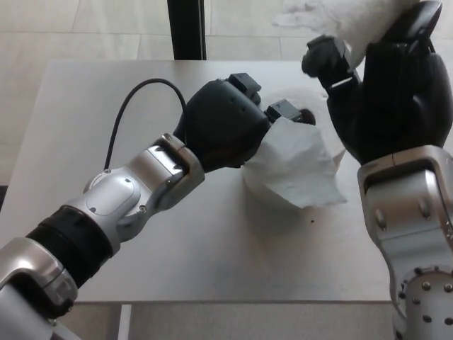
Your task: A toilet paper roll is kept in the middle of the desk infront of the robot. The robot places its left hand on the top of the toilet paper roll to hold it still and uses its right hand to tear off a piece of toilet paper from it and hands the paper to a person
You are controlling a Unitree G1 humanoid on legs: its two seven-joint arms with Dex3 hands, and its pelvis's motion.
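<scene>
Pressing down on a white toilet paper roll (294, 166) at the middle of a pale grey desk (212, 241), the robot's black left hand (223, 124) rests its fingers (287, 111) on the roll's top, a loose ragged sheet hanging just below them. Raised high above the desk, the black right hand (386, 85) pinches a torn white piece of paper (347, 18) between curled fingers (325, 57) and thumb.

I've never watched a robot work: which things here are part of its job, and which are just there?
Part of the job:
white toilet paper roll
torn white paper piece
black left hand on the roll
black right hand raising the piece

Just there:
grey desk
black cable
dark post
</scene>
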